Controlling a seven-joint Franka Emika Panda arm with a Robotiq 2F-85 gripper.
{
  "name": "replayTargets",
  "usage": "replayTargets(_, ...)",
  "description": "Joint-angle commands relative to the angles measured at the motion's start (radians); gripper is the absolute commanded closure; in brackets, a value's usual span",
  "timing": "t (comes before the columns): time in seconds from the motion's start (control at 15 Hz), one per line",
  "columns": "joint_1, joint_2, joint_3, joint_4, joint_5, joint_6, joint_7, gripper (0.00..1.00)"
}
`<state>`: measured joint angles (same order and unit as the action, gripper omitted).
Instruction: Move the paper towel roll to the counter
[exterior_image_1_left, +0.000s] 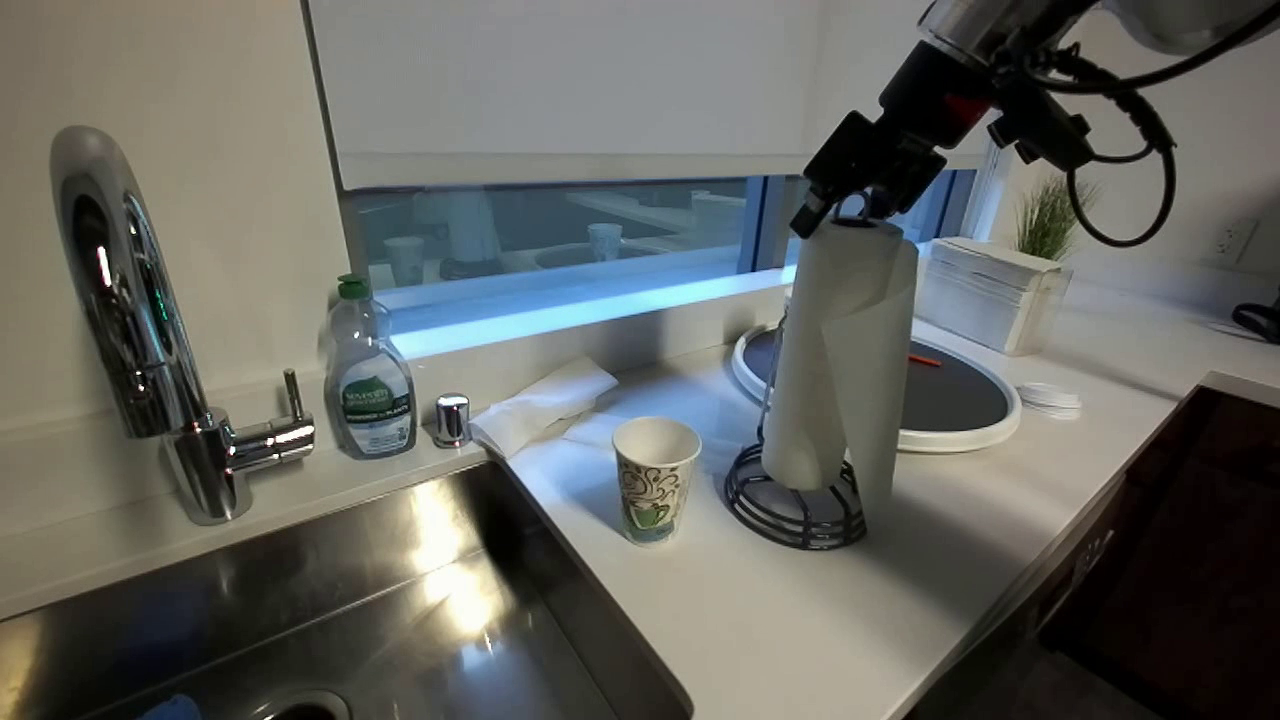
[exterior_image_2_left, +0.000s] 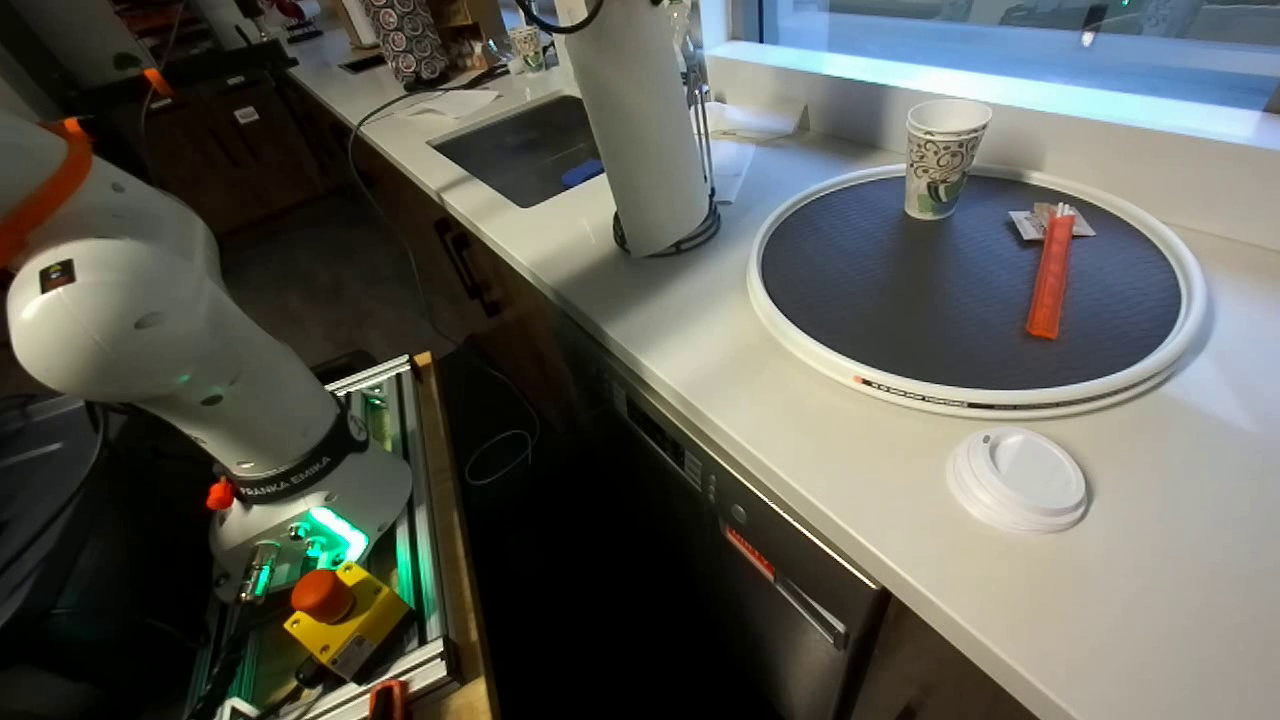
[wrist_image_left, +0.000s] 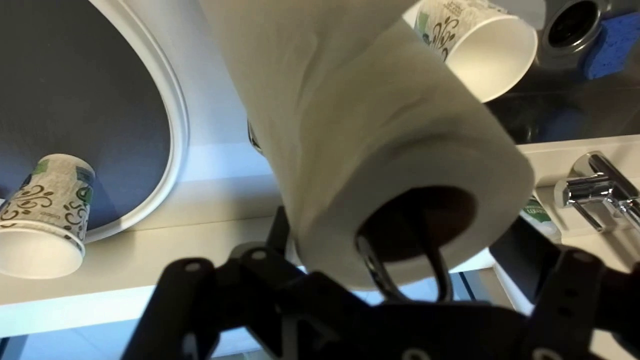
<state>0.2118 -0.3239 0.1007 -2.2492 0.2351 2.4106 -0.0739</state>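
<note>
On the counter (exterior_image_1_left: 960, 565), the roll (exterior_image_1_left: 840, 340) encircles the loop (wrist_image_left: 378, 272) of the stand (exterior_image_1_left: 808, 543). The gripper (wrist_image_left: 392, 232) has its fingers (wrist_image_left: 525, 260) spread at either side of the roll's top. A cup (exterior_image_1_left: 655, 485) is between stand and sink (exterior_image_1_left: 370, 620); open counter separates stand and front edge (exterior_image_2_left: 740, 445).

The paper towel roll (exterior_image_1_left: 812, 360), a tall plain white cylinder with a loose sheet (exterior_image_1_left: 872, 380) hanging down one side and a hollow core (wrist_image_left: 450, 205), is threaded upright over a black wire holder (exterior_image_1_left: 736, 500) standing on the smooth white counter (exterior_image_1_left: 790, 620).
</note>
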Motion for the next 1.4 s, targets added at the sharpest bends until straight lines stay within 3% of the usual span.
replayTargets(0.0, -0.005, 0.039, 0.009, 0.030, -0.015, -0.037, -0.002, 0.00)
replayTargets(0.07, -0.007, 0.041, 0.013, 0.031, -0.020, -0.037, 0.005, 0.25)
replayTargets(0.13, -0.009, 0.041, 0.016, 0.032, -0.026, -0.037, 0.009, 0.26)
replayTargets(0.47, -0.015, 0.025, 0.031, 0.042, -0.063, -0.043, 0.032, 0.61)
replayTargets(0.67, -0.015, 0.017, 0.041, 0.043, -0.081, -0.046, 0.047, 0.69)
replayTargets(1.33, -0.028, -0.042, 0.064, 0.032, -0.136, -0.050, 0.114, 0.82)
